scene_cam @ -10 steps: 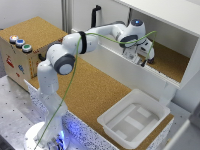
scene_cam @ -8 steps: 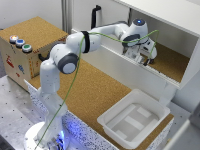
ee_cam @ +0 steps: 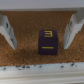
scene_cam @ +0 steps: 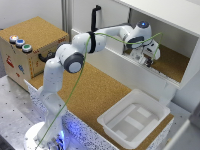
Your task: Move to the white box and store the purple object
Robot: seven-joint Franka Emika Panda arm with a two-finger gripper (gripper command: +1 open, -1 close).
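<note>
The purple object (ee_cam: 48, 41) is a small cube with yellow markings, lying on the cork floor inside the large white cabinet (scene_cam: 165, 20). In the wrist view my gripper (ee_cam: 38, 47) is open, and its pale fingers (ee_cam: 7, 30) stand on either side of the cube without touching it. In the exterior view the gripper (scene_cam: 149, 59) reaches down into the cabinet and the cube is partly hidden by it. The white box (scene_cam: 131, 120), a shallow ridged bin, sits empty on the cork table toward the exterior view's right, well below the gripper.
The cabinet's low white front wall (scene_cam: 112, 62) runs between the gripper and the cork tabletop (scene_cam: 92, 92). A cork-topped brown box (scene_cam: 35, 47) with coloured buttons stands at the exterior view's left. A green cable (scene_cam: 75, 95) trails along the arm.
The gripper has moved a little toward the exterior view's right inside the cabinet.
</note>
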